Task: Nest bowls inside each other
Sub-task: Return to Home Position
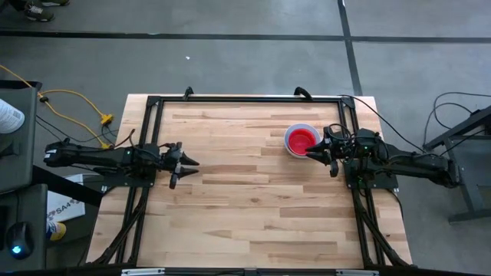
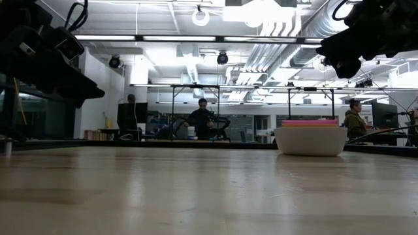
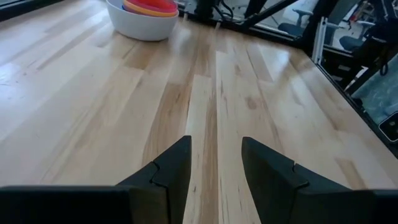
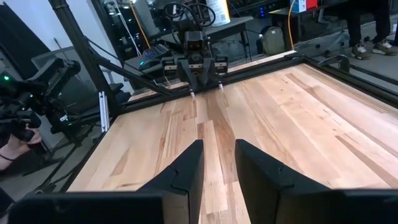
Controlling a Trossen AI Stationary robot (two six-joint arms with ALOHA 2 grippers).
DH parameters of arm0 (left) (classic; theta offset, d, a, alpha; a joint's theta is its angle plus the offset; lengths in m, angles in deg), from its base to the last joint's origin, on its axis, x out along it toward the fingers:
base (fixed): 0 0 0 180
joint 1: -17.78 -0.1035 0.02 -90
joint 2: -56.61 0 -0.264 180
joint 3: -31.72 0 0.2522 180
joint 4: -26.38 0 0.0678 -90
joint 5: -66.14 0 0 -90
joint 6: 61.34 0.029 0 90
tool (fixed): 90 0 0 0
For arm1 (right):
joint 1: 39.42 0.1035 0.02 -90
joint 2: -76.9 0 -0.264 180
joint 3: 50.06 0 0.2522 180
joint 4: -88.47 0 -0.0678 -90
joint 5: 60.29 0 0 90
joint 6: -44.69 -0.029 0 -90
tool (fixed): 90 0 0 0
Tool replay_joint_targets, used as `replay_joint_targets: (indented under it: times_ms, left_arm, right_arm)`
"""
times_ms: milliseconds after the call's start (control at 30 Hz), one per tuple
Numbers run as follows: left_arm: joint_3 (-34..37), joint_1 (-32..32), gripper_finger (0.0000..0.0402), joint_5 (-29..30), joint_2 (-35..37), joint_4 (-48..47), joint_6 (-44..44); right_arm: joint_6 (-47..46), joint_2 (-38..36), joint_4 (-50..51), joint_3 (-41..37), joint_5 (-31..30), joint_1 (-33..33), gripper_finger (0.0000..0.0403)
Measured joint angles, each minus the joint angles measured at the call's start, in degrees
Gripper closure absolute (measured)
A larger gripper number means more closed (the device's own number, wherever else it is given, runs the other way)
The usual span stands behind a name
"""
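The bowls point(image 1: 301, 140) stand nested in one stack at the table's far right. A white bowl point(image 2: 310, 141) is outermost and rests by its base on the wood. A red bowl point(image 1: 302, 139) is innermost, and coloured rims point(image 3: 151, 7) show between them. My right gripper point(image 1: 317, 150) hovers level just beside and above the stack, open, with nothing between its fingers point(image 4: 217, 163). My left gripper point(image 1: 189, 162) is at the table's left side, open and empty point(image 3: 214, 165), pointing across the table toward the stack.
A black metal frame point(image 1: 245, 98) runs around the table's far edge and both sides. Bare wood point(image 1: 253, 199) fills the middle and near part of the table. People point(image 2: 204, 117) and equipment show in the room behind.
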Motion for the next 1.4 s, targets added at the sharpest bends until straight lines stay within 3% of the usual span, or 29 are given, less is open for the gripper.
replay_joint_targets:
  times_ms: [433, 933, 1067, 1200, 1300, 1400]
  left_arm:
    - [-0.01, 0.00, 0.0258, 0.03, 0.11, 0.02, -0.09]
    - [-0.01, 0.00, 0.0258, 0.05, 0.11, 0.04, -1.15]
    - [-0.01, 0.00, 0.0258, 0.05, 0.11, 0.05, -1.72]
    - [-0.01, 0.00, 0.0258, 0.05, 0.11, 0.09, -2.00]
    - [-0.01, 0.01, 0.0258, 0.03, 0.11, 0.09, -2.26]
    - [-0.01, 0.02, 0.0258, 0.00, 0.11, 0.11, -2.85]
  right_arm:
    - [0.95, -1.39, -2.41, 0.00, 0.03, 0.00, 0.0317]
    - [0.20, -15.33, 4.60, -0.05, -0.07, 0.00, 0.0317]
    - [-1.37, -17.66, 3.84, -3.15, -0.07, -0.01, 0.0317]
    - [-4.32, -17.61, -4.14, -8.31, -0.09, 0.00, 0.0317]
    - [-4.89, -17.55, -8.87, -11.28, -3.26, 0.00, 0.0317]
    - [-4.67, -17.54, -7.03, -11.67, -8.03, 0.00, 0.0317]
